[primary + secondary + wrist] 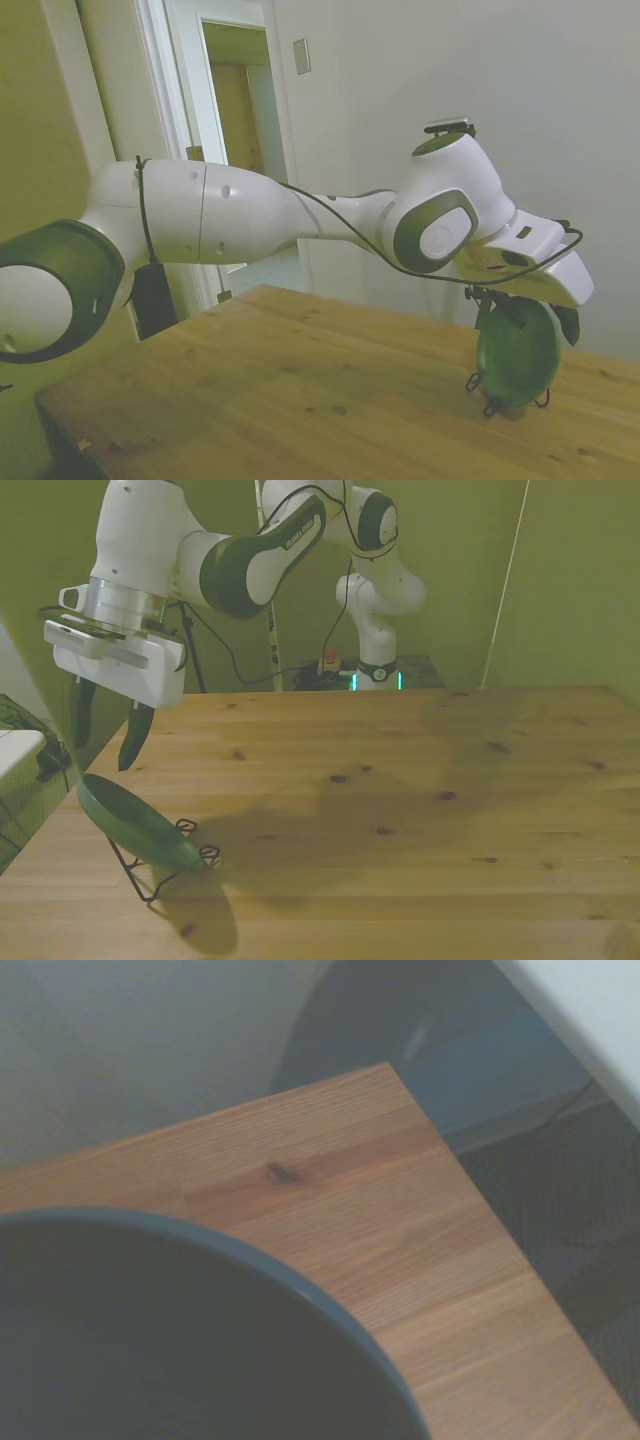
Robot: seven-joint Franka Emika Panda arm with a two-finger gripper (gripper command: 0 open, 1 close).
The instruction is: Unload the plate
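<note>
A: Where is the plate (pixel 135 825)?

B: It leans tilted in the wire stand (pixel 155 872), at about 8 o'clock on the surface (pixel 400 810).

A: And the jaws (pixel 107 732)?

B: Wide apart, holding nothing, just above the plate's top edge.

The white arm (pixel 240 565) reached out from its base (pixel 375 670) at the far edge of the table (pixel 400 810), then bent down toward that table's corner at the front view's left. The wrist pointed downward, its flat white flange tilted above the wood. The gripper (pixel 107 735) hung well clear of the table top, its two dark fingers (pixel 134 738) spread apart and pointing down, with nothing between them. In the side view the gripper (pixel 560 320) showed plainly below the wrist housing.
</note>
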